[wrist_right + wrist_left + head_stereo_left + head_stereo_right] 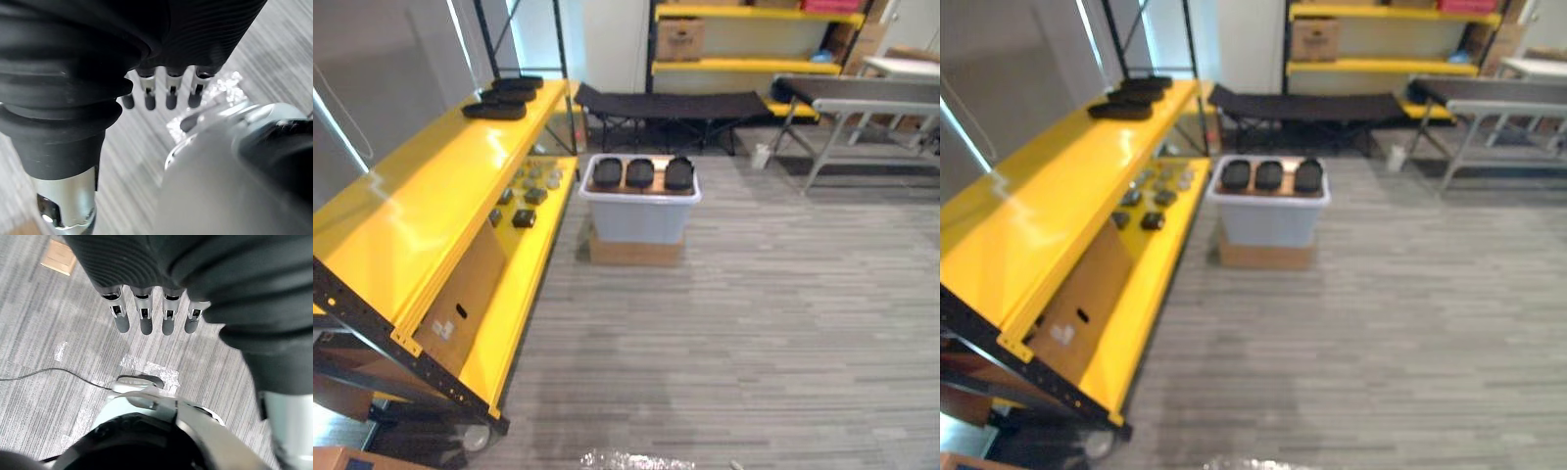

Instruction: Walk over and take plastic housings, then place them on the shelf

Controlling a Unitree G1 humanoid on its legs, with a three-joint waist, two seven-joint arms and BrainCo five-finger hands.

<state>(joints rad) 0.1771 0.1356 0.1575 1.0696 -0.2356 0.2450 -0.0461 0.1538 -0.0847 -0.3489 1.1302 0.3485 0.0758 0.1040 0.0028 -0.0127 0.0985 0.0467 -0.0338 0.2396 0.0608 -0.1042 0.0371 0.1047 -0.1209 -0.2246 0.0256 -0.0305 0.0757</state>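
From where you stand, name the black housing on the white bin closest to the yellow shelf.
The leftmost housing of the row on the bin; the middle housing and rightmost housing lie farther from the shelf.

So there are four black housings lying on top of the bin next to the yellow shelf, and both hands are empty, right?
Not four: the left eye view shows three black housings on top of the bin next to the yellow shelf. The left hand and right hand are empty, fingers straight.
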